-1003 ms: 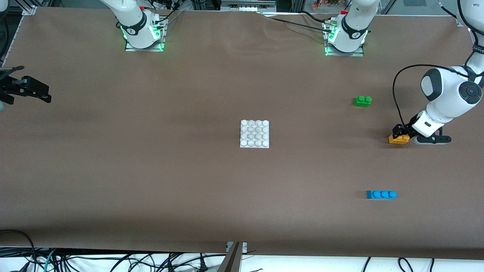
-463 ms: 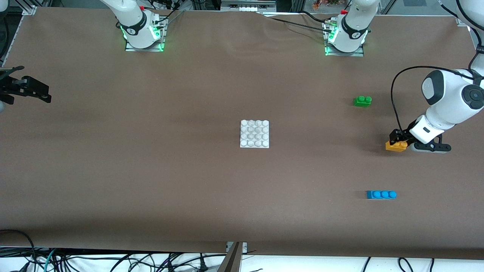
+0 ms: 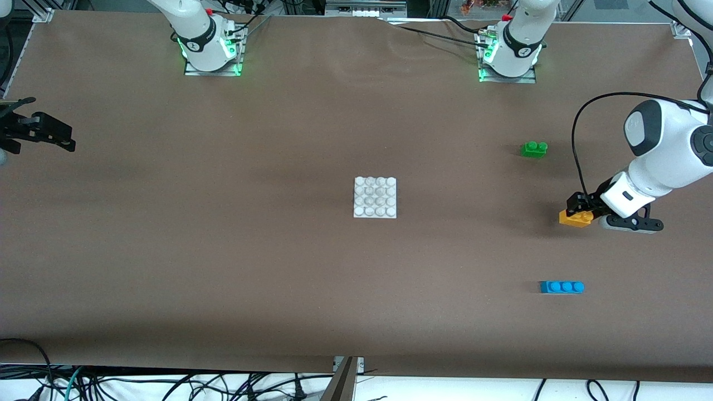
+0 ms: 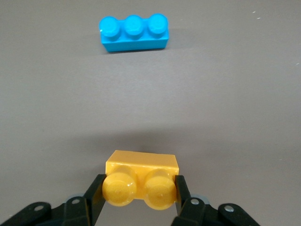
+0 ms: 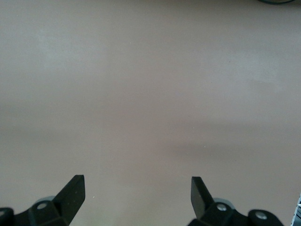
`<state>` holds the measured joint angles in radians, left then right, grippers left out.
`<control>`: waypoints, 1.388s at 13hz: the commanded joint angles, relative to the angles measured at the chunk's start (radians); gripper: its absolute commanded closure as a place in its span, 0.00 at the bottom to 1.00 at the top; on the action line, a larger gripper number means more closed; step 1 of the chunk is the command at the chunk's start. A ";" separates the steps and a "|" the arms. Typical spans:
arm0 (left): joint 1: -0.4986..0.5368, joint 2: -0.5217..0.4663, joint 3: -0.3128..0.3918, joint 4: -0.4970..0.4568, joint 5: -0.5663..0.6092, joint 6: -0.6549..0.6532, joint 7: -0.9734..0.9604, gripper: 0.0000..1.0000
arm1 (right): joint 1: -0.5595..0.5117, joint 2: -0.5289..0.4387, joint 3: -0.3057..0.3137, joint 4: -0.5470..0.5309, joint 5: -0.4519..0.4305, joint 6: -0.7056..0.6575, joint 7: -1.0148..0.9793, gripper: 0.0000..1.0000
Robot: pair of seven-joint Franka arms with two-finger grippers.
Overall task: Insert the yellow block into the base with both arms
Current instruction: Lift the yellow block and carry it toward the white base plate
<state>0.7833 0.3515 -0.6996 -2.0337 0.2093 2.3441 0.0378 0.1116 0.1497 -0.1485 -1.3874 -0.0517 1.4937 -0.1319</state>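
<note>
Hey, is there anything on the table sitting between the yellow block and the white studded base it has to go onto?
Nothing visible does. The left gripper is shut on the yellow block, and bare table runs from there to the base. The green brick and blue brick lie off that line.

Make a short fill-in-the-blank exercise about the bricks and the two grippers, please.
1. The left gripper is shut on the ____ block.
2. The right gripper has its fingers ____.
3. The blue brick has ____ studs.
4. The base is ____ in colour.

Missing words: yellow; open; three; white.
</note>
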 commanded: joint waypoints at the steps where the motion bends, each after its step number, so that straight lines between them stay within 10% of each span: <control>1: 0.001 -0.005 -0.055 0.007 -0.022 -0.020 -0.070 1.00 | 0.002 -0.010 0.001 -0.015 -0.017 0.011 0.000 0.00; 18: -0.130 -0.009 -0.093 0.023 -0.024 -0.037 -0.214 1.00 | 0.002 -0.010 0.000 -0.015 -0.017 0.013 0.000 0.00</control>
<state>0.6853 0.3514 -0.7920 -2.0267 0.2082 2.3299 -0.1515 0.1114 0.1497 -0.1490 -1.3874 -0.0523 1.4942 -0.1319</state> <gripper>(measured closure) 0.366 0.000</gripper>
